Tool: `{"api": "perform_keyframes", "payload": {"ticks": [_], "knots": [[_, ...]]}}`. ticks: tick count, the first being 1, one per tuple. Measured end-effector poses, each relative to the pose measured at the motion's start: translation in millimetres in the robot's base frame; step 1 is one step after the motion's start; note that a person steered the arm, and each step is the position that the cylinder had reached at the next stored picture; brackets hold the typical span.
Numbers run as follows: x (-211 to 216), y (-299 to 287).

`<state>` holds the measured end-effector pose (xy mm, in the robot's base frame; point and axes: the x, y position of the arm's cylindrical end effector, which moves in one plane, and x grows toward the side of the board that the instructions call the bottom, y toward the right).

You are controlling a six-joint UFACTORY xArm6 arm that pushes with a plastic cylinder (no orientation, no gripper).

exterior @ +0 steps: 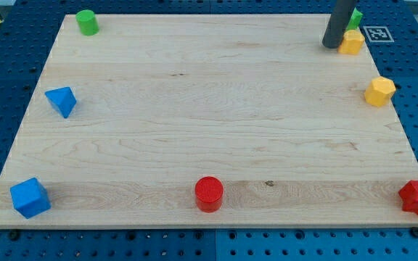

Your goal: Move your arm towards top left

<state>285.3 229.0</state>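
Red cylinder (pixel 209 193) sits at six o'clock; my tip (pixel 332 45) (no gripper fitted) touches the yellow block (pixel 352 43) at one o'clock.

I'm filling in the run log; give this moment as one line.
my tip: top right, beside yellow block | green cylinder: top left | path between: no blocks

My tip (pixel 332 45) sits at the view's top right, beside a yellow block (pixel 352 43) — only the green cylinder block (pixel 87 22) stands top left.
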Motion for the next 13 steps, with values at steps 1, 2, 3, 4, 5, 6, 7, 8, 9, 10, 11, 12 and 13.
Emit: {"api": "perform_keyframes", "payload": {"ticks": [1, 2, 3, 4, 5, 6, 7, 8, 9, 10, 11, 12, 13], "knots": [[0, 2], [0, 2], [0, -27], [-3, -95], [-5, -121], [-5, -124], [-12, -170], [-41, -222], [-75, -275], [-90, -340], [-92, -378], [-94, -393], [-69, -373]]}}
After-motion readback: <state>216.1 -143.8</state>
